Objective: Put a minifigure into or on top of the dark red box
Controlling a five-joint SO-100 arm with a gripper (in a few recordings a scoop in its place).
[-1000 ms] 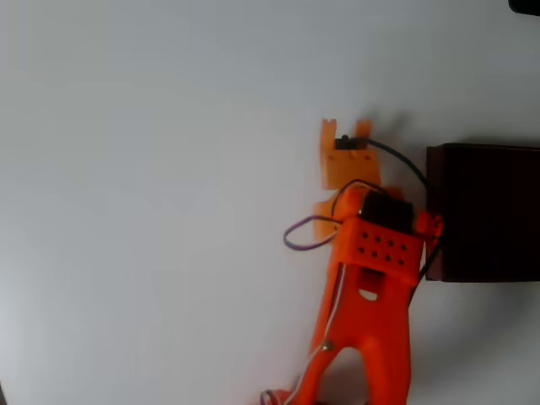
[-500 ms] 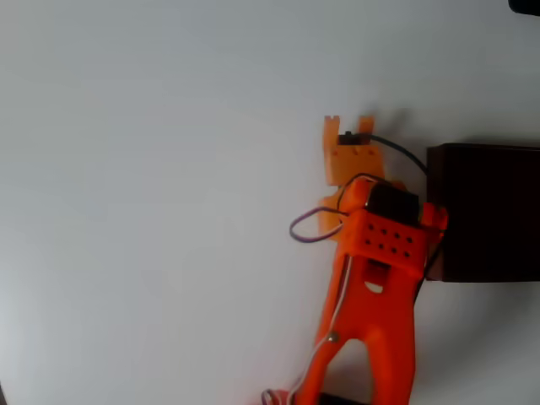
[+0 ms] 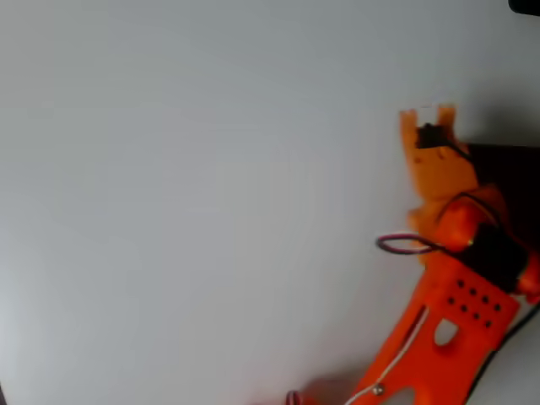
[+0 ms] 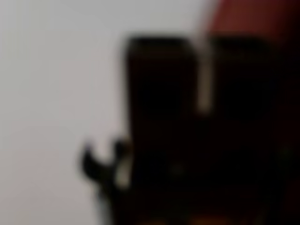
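Note:
In the overhead view my orange gripper [image 3: 428,114] points up the picture, its tips just past the upper left corner of the dark red box [image 3: 511,173]. The arm covers the box's left part. The wrist view is blurred: the gripper [image 4: 202,44] shows as two dark fingers with a thin pale slit between them. The box [image 4: 251,18] is a red patch at the top right. A small dark lobed shape with a paler rounded end, the minifigure [image 4: 101,164], juts out beside the left finger's lower edge and rides with the gripper.
The white table [image 3: 186,202] spreads bare to the left of the arm. The orange arm [image 3: 447,321] rises from the bottom right, with a looped wire [image 3: 396,245] at its left side. The picture's right edge cuts the box off.
The arm has swung to the right. The gripper has moved right and a little up the picture, from open table left of the box to the box's upper left corner.

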